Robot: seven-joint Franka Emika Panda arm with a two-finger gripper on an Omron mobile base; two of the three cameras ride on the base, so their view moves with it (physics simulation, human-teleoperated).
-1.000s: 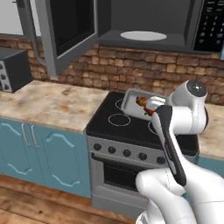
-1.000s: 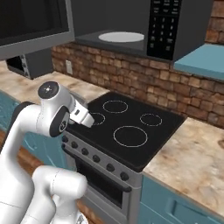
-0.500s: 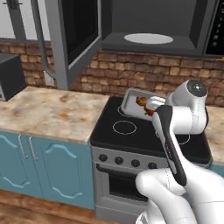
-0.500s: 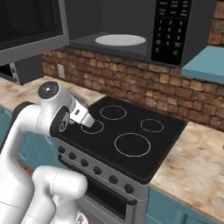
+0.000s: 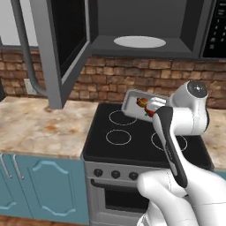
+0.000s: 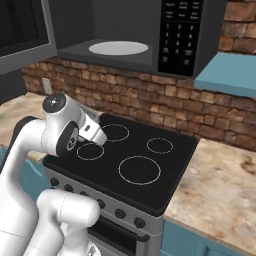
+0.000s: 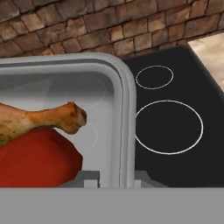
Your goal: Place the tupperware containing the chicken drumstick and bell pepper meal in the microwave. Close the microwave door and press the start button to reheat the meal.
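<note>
The tupperware [image 5: 132,103] is a grey tray holding a chicken drumstick [image 7: 39,118] and a red bell pepper [image 7: 35,159]. It hangs tilted above the stove's back burners, with my gripper [image 5: 151,112] shut on its right rim [image 7: 124,113]. In the hand view my gripper [image 7: 116,179] has one fingertip on each side of that rim. The microwave [image 5: 145,26] is mounted above, its cavity open with the white turntable plate [image 5: 139,42] inside. The microwave door [image 5: 66,44] is swung out to the left, with its curved bar handle [image 5: 24,57]. The black keypad [image 6: 181,35] is at the cavity's right.
A black stove [image 5: 145,137] with white burner rings lies under the tupperware. Speckled counters run to its left [image 5: 35,128] and right [image 6: 220,175]. A brick wall stands behind. A blue cabinet [image 6: 225,75] hangs right of the microwave. The open door juts out over the left counter.
The base has driven, so both views shifted: the microwave and stove now look nearer and more centred. The tupperware stays in my gripper at the same spot relative to the arm.
</note>
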